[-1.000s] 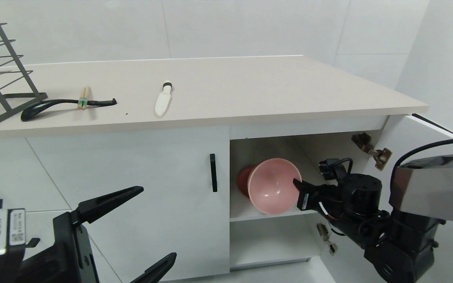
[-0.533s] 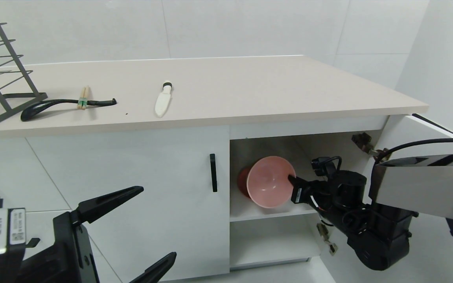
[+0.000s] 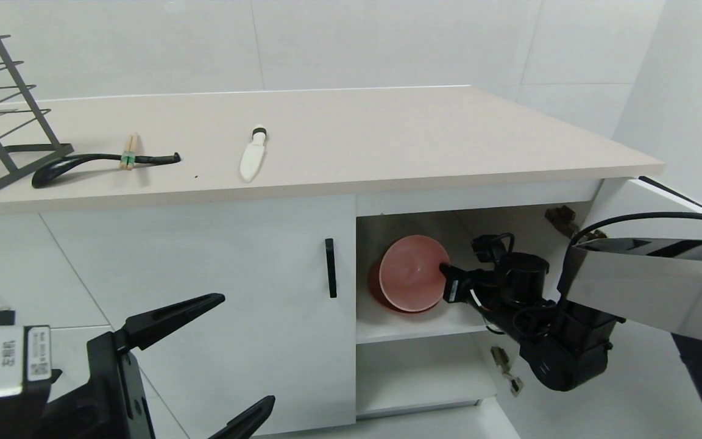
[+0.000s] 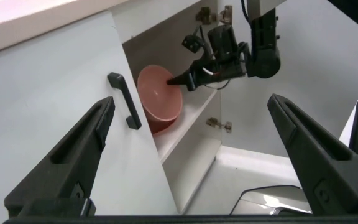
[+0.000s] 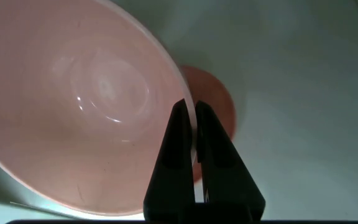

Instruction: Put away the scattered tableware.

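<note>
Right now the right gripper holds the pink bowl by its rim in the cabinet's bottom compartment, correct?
Not quite. The right gripper does pinch the bowl by its rim, but in the cabinet's upper compartment, above the shelf, as the head view shows.

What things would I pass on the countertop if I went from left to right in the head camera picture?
dish rack → black spoon → white knife
</note>
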Controlling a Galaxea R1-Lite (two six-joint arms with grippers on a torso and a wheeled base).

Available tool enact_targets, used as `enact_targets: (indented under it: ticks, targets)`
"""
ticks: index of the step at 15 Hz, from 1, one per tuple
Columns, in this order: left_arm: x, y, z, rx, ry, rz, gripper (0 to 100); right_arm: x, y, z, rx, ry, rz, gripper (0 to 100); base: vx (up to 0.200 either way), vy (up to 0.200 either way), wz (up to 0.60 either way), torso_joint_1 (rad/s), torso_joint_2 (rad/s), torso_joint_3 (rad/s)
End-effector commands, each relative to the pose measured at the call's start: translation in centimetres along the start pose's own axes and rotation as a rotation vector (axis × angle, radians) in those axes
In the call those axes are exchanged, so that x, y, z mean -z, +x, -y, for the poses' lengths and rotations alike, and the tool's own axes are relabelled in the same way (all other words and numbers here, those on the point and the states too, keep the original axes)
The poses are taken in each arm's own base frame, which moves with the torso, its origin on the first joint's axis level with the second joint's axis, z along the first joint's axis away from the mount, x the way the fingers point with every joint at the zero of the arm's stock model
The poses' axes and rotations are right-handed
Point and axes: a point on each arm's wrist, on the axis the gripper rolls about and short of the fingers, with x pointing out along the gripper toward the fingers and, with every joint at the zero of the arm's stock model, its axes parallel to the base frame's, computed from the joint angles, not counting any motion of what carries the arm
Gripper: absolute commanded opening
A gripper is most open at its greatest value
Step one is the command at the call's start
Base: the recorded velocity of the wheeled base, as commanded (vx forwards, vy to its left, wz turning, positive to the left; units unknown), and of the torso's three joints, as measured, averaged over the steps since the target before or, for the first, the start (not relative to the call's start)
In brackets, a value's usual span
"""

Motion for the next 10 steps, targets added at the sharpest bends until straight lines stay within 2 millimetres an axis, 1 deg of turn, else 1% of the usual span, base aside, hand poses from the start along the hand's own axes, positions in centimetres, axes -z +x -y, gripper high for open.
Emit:
enact_targets:
  ticks: [1,3,7,10]
  targets:
    - [0.0,0.0,0.0,0.000,-0.001,-0.004,100,0.0,0.6,0.0,-0.002,0.001,0.012,0,0.000,0.000,0.00,0.000,0.00,0.000]
    - [0.0,0.0,0.0,-0.001,-0.001,0.002,100,0.1,0.6,0.0,0.000,0.001,0.007,0,0.200,0.000,0.00,0.000,0.00,0.005]
    - [0.0,0.0,0.0,-0.001,-0.001,0.001,100,0.4,0.6,0.1,0.002,0.001,0.001,0,0.000,0.000,0.00,0.000,0.00,0.000]
    - [0.0,0.0,0.0,0.000,-0.002,-0.004,100,1.1,1.4,0.4,0.010,0.003,-0.003,0,0.000,0.000,0.00,0.000,0.00,0.000]
